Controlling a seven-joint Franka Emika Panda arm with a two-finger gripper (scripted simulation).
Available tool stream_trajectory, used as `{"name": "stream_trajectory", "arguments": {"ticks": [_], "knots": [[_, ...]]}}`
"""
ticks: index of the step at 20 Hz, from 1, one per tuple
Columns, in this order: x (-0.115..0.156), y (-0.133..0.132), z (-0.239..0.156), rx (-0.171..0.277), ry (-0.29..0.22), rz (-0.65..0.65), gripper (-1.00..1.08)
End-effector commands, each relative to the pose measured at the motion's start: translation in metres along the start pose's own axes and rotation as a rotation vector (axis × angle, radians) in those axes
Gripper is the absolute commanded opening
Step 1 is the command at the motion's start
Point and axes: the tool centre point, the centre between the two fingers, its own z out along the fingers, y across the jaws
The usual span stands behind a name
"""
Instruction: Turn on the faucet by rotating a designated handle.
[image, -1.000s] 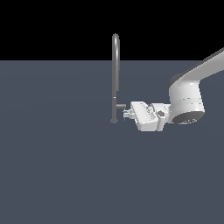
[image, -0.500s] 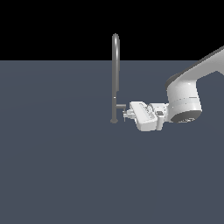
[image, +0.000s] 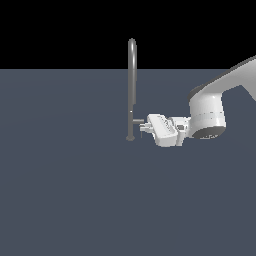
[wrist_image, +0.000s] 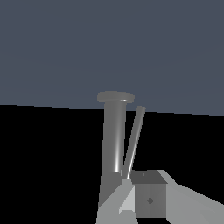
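On the flat dark slate-grey floor (image: 65, 190), about mid-scene in the exterior view, stands the faucet (image: 132, 85), a tall thin grey pipe rising from a small round base and bending over in a narrow arch at its top, which shows against the black background. Low on its stem, just above the base, the handle (image: 136, 121) juts out as a short horizontal stub toward the exterior view's right.

The white arm (image: 210, 107) enters from the exterior view's right edge and reaches across, wrist turned sideways so the gripper (image: 143, 129) points at the faucet's lower stem. Its fingertips sit right at the outer end of the handle stub, touching or very nearly so; from this view I cannot tell whether they are clamped on it, or how far apart the jaws stand.

In the wrist view, the faucet's pipe (wrist_image: 114, 135) fills the middle, with the round base at its far end and a thinner rod, the handle (wrist_image: 134, 141), slanting alongside it. A grey blocky finger (wrist_image: 149, 199) lies close beside the rod's near end.
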Motion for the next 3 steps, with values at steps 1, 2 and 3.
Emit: {"name": "stream_trajectory", "arguments": {"ticks": [1, 2, 3], "knots": [[0.0419, 0.0028, -0.0018, 0.036, 0.018, 0.048, -1.00], [0.0442, 0.0016, -0.0019, 0.038, 0.016, 0.049, -1.00], [0.0442, 0.0016, -0.0019, 0.038, 0.016, 0.049, -1.00]]}}
